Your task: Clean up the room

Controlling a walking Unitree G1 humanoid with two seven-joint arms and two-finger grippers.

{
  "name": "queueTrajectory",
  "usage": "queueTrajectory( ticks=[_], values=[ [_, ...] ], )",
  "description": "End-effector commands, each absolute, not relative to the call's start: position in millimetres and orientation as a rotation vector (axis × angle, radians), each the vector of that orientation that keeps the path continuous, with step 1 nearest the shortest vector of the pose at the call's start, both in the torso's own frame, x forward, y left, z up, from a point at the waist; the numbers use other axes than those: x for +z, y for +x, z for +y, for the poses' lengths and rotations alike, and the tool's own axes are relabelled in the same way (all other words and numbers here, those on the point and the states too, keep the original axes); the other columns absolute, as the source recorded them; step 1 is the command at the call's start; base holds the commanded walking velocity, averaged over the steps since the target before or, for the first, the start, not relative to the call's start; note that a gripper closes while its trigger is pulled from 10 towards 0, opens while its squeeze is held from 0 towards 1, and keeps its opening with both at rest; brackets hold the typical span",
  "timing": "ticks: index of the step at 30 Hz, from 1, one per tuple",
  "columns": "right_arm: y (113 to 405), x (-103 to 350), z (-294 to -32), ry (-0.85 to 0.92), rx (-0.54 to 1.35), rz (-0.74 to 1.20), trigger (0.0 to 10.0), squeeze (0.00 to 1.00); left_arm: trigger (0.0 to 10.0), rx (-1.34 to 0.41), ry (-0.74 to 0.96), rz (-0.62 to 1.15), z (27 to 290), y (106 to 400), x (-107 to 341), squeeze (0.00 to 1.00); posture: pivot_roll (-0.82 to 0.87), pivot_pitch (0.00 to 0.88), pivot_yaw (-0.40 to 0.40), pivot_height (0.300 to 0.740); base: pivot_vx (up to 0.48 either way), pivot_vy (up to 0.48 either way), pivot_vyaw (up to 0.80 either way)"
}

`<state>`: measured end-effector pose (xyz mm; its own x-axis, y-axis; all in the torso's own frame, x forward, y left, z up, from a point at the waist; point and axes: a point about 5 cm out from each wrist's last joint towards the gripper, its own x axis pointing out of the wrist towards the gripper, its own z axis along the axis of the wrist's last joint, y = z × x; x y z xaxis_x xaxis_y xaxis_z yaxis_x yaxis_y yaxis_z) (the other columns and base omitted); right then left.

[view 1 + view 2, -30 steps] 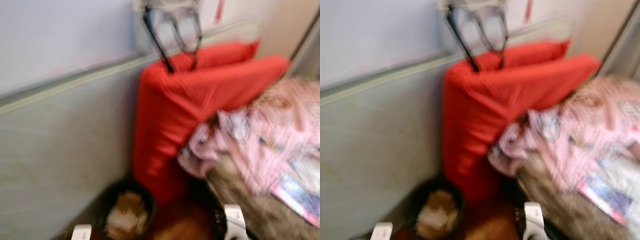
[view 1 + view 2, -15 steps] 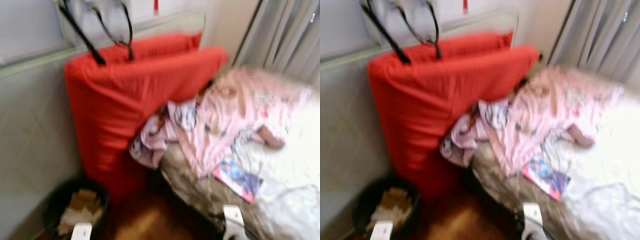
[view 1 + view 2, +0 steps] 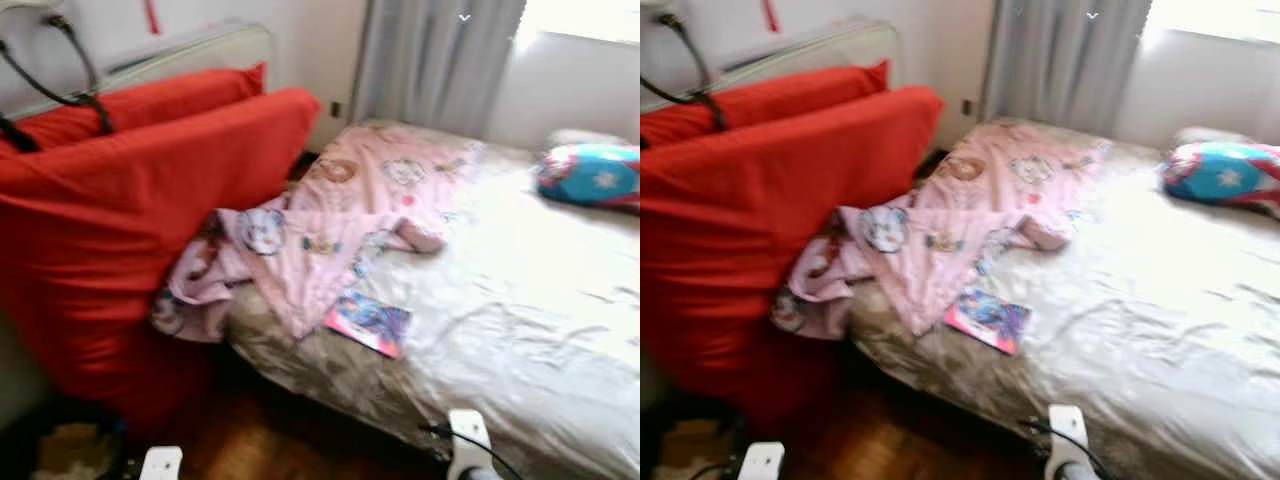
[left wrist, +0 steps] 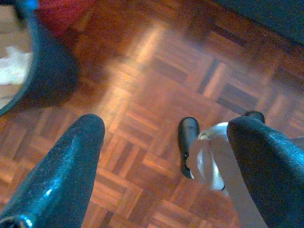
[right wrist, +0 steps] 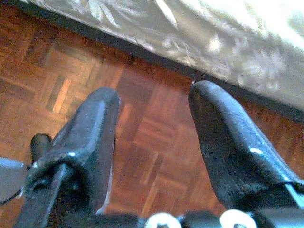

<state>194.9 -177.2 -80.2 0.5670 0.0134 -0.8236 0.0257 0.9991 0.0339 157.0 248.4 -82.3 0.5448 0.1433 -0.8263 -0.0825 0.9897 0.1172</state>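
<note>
A bed [image 3: 520, 330] with a pale sheet lies ahead. A crumpled pink patterned cloth [image 3: 340, 215] is spread over its near left corner and hangs off the edge. Beside the cloth lies a colourful thin book [image 3: 368, 322]. Near the head of the bed rests a blue and red pillow [image 3: 590, 175]. Both arms hang low: the left arm [image 3: 162, 464] and the right arm [image 3: 466, 442] show at the bottom edge. My left gripper [image 4: 166, 161] is open over the parquet floor [image 4: 142, 71]. My right gripper [image 5: 154, 123] is open above the floor beside the bed's skirt [image 5: 199, 38].
A big red cushion [image 3: 130, 220] leans against the wall left of the bed, with black straps [image 3: 60, 90] over its top. A dark bin [image 4: 33, 66] holding paper stands on the floor at its foot. Grey curtains [image 3: 430, 60] hang behind the bed.
The camera has swung right: the wall and bin slid off to the left, and the bed with the blue pillow came into sight. The things themselves have not moved.
</note>
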Motion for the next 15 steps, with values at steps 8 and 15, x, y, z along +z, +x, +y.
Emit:
queueTrajectory(
  ticks=[8, 15],
  values=[
    [199.2, -76.4, -185.7, 0.234, -0.17, 0.89, 10.0, 0.0, 10.0, 0.106, 0.004, 0.899, 203.4, 201.8, -72.4, 0.0, -0.06, 0.0, -0.05, 0.74, 0.0, 0.0, -0.46],
    [200.1, -75.9, -185.3, 0.226, -0.149, 0.89, 10.0, 0.0, 10.0, 0.118, -0.001, 0.903, 203.6, 201.4, -72.6, 0.0, -0.06, 0.0, -0.05, 0.74, 0.0, 0.0, 0.0]
  ],
)
